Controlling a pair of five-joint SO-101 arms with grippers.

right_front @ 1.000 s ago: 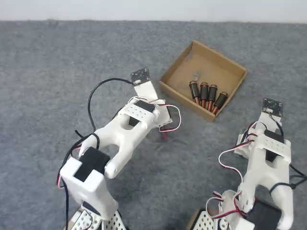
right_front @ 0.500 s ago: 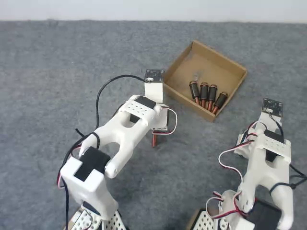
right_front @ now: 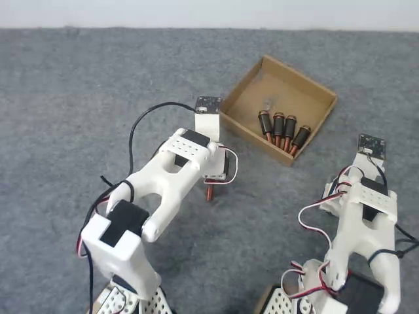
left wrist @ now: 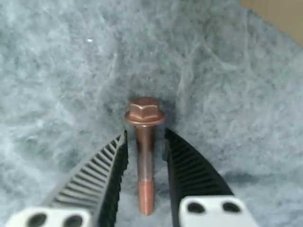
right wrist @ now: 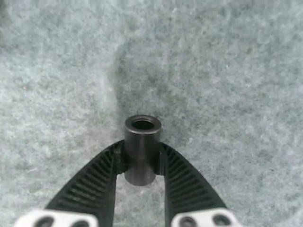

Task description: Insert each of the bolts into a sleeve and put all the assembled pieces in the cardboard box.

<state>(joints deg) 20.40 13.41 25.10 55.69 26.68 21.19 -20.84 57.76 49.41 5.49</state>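
Four assembled pieces point(right_front: 283, 133) lie in the box point(right_front: 291, 91). The left gripper point(left wrist: 145, 137) is open around a bolt point(left wrist: 144, 111) near the box, and the right gripper point(right wrist: 142, 145) pinches a sleeve point(right wrist: 142, 135) well apart. Joining and boxing these two seems to be all that's left.

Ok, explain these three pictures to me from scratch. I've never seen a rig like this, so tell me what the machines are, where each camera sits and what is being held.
These are two small white robot arms side by side on a grey carpeted table. The high view looks down on both: the left arm and the right arm. The other two pictures come from cameras on the wrists, each looking along its own claw. The left claw is open around a copper bolt; the right claw grips a black sleeve. Beyond the arms lies an open cardboard box with four assembled pieces in it, side by side.
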